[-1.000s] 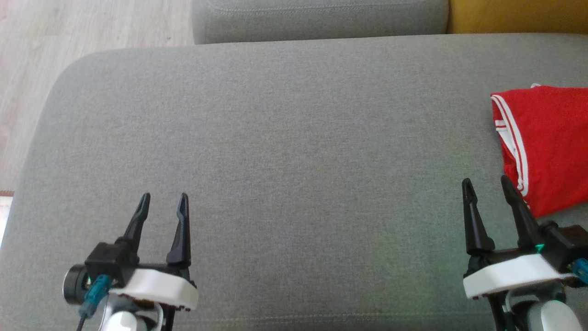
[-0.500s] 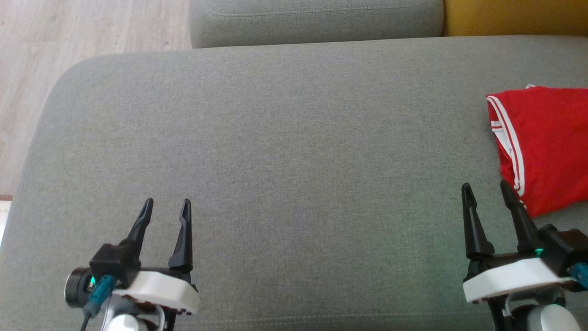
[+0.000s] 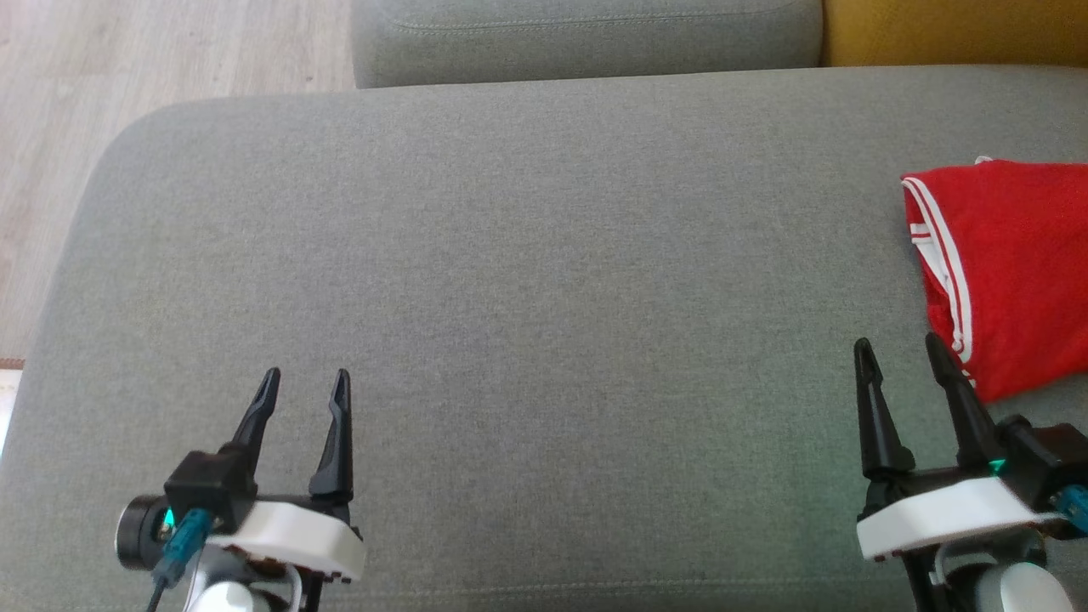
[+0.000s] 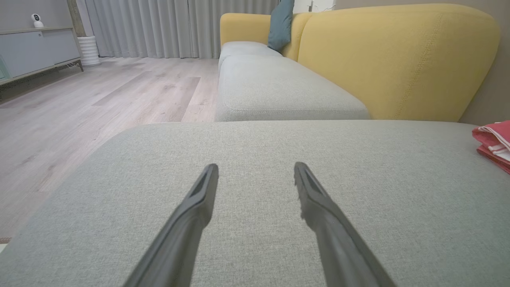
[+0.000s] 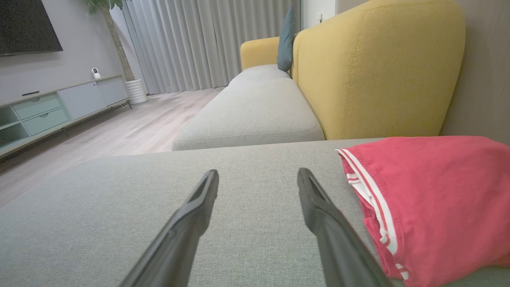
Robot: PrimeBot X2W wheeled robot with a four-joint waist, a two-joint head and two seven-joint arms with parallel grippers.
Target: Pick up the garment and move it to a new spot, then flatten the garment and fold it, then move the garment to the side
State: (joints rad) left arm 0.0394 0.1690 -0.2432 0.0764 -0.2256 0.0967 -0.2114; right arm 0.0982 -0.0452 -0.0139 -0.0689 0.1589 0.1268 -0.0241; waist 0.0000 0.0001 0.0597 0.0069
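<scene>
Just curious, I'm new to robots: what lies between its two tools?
Nothing: the head view shows bare grey cushion between the left tool and the right tool.

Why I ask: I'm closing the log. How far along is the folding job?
Looks done: the red garment lies folded at the right side of the gray cushion. In hand: nothing; the left gripper and right gripper hover open and empty. Left: seemingly nothing.
</scene>
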